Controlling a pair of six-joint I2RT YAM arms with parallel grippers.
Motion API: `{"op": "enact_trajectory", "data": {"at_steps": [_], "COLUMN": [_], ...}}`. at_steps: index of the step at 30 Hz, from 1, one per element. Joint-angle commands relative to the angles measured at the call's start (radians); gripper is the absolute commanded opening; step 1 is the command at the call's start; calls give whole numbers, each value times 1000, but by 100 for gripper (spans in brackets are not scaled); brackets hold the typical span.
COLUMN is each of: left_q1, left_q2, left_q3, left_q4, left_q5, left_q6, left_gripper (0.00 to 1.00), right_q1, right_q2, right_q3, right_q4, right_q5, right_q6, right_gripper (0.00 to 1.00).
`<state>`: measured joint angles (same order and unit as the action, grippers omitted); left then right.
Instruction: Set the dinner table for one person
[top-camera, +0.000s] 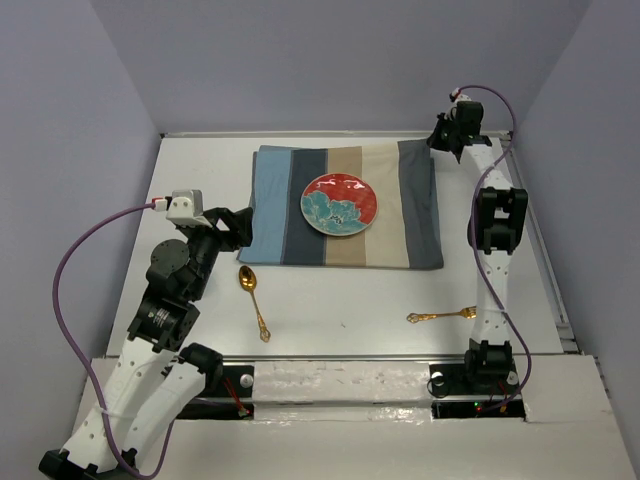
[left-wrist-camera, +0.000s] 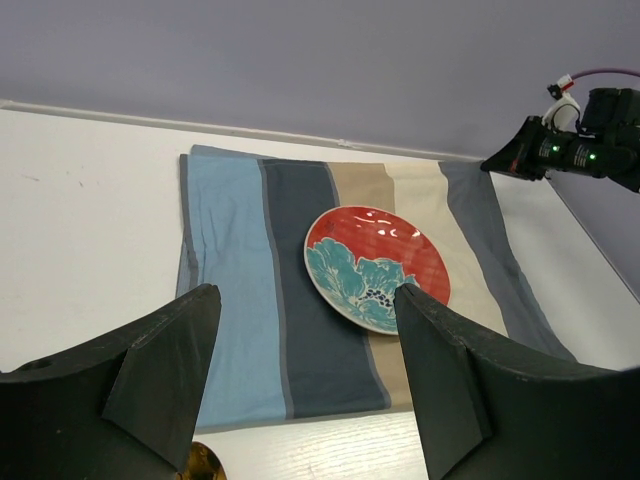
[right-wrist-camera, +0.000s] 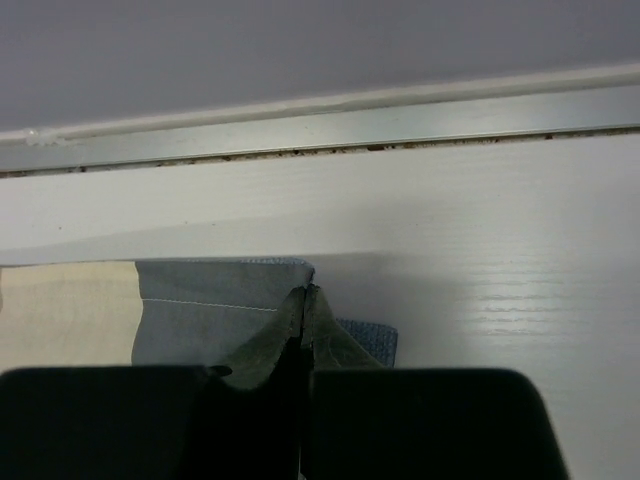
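Note:
The white dinner table carries a blue, grey and tan striped mat with a red and teal plate at its middle. A gold spoon lies in front of the mat's left end, and a gold fork lies near the right arm's base. My left gripper hovers open at the mat's left edge; in its wrist view the left gripper frames the mat and plate. My right gripper is shut on the mat's far right corner, which puckers up at the tips.
A raised metal rail runs along the table's far edge, just beyond the right gripper. Purple cables loop off both arms. The lavender walls close in on three sides.

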<state>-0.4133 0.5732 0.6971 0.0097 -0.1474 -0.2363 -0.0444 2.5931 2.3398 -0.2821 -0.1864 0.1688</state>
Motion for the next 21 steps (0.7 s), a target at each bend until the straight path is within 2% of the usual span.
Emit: {"op": "enact_trajectory", "data": {"at_steps": [1,11,21], "left_q1": [-2,-1,7], "left_q2": [-3,-3,14], "left_q3": [2,2,2], "left_q4": [44,44,47], "left_q5": [3,3,5], "left_q6": [15,18,17], "left_gripper": [81,81,81], "right_q1": [5,5,23], "right_q2": [-94,-34,35], "right_q3": [-13,32,102], "right_q4": [61,69,77], "right_q5": [54,39,50], "right_q6": [-48,-81,-212], "right_gripper": [0,0,2]}}
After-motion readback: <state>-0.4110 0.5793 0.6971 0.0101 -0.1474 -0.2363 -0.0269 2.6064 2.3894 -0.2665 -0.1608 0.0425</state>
